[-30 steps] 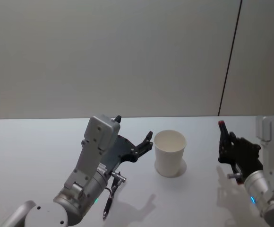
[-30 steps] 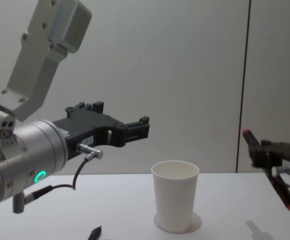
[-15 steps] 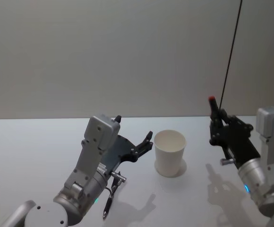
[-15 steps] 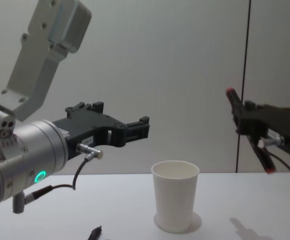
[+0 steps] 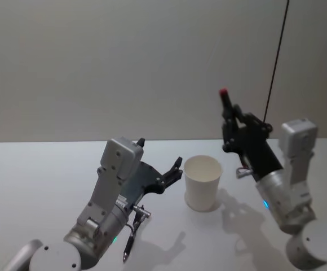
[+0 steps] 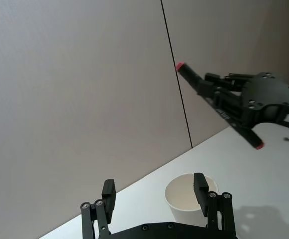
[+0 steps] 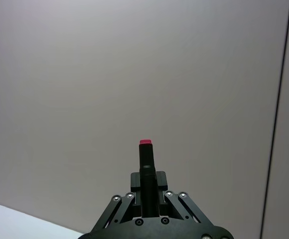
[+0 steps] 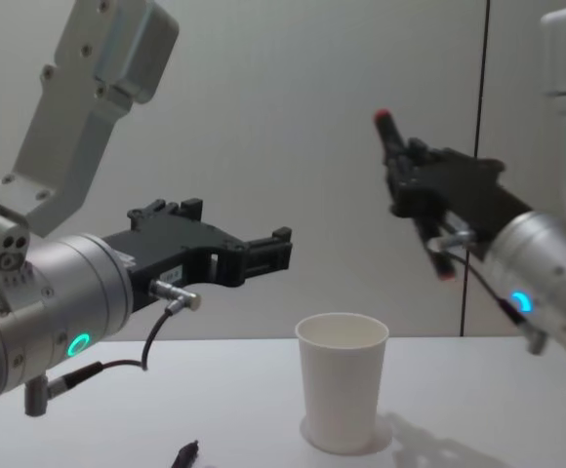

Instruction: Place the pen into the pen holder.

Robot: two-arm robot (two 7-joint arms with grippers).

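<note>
The pen (image 5: pixel 225 100) is black with red ends, and my right gripper (image 5: pixel 234 127) is shut on its middle. It is held tilted in the air, above and just right of the pen holder (image 5: pixel 202 182), a white paper cup standing upright on the table. From the chest, the pen (image 8: pixel 393 143) slants over the cup (image 8: pixel 341 390), with the right gripper (image 8: pixel 422 193) well above the rim. My left gripper (image 5: pixel 160 151) hovers open to the left of the cup, holding nothing. The left wrist view shows the cup (image 6: pixel 184 195) beyond the open left gripper (image 6: pixel 154 188) and the pen (image 6: pixel 192 77) above it.
The white table (image 5: pixel 39 180) runs back to a plain grey wall with a dark vertical seam (image 5: pixel 275 62). A second dark pen lies under my left wrist, on the tabletop.
My right arm has risen and swung left with the pen, from low at the table's right side to above the cup's right side. The left arm and cup have not moved.
</note>
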